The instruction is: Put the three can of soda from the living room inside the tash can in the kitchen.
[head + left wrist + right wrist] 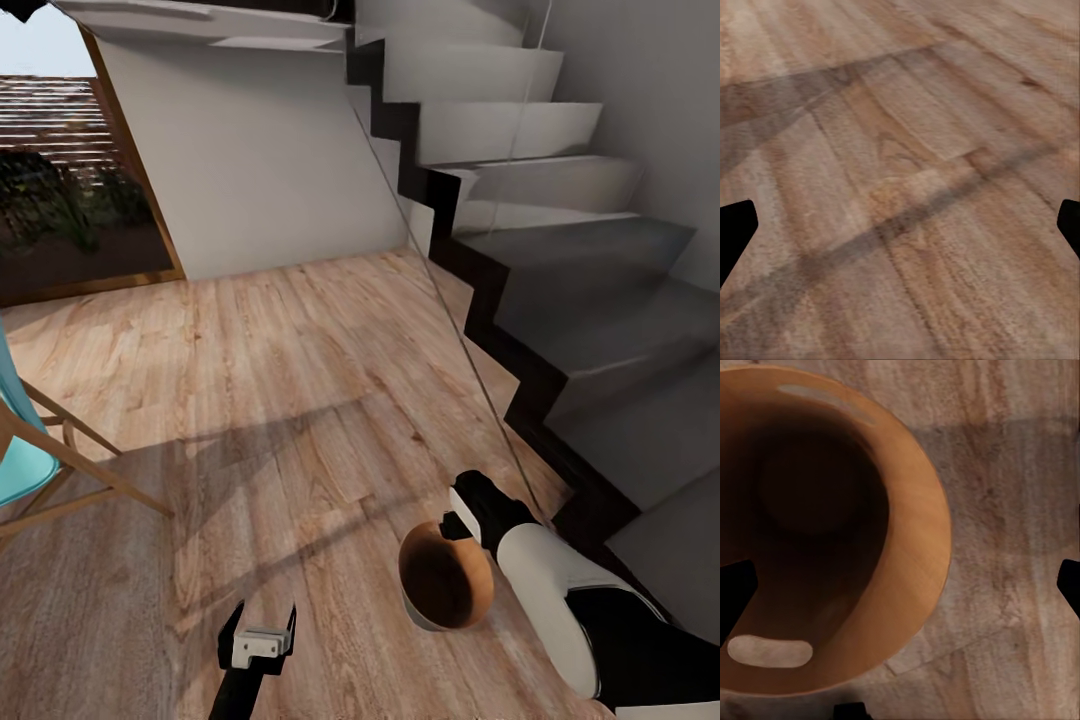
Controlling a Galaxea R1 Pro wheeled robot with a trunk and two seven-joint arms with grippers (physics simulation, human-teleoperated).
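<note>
The tash can point(443, 578), pale grey outside and copper-brown inside, is on the wood-plank floor at the lower right of the head view. My right gripper point(463, 512) hovers at its far rim. In the right wrist view the bin's rim point(934, 555) runs between the two spread fingertips of my right gripper point(900, 585), which is open. The bin's dark bottom point(810, 487) holds nothing I can make out. My left gripper point(258, 632) is open over bare floor, as is also seen in the left wrist view point(900, 225). The cans of soda are out of view.
A grey staircase point(580, 250) with dark risers climbs along the right, behind a thin glass panel edge point(440, 290). A wooden-framed chair with turquoise fabric point(30, 460) stands at the left. A wood-framed glass door point(70, 180) is at the far left, and open floor point(280, 360) stretches ahead.
</note>
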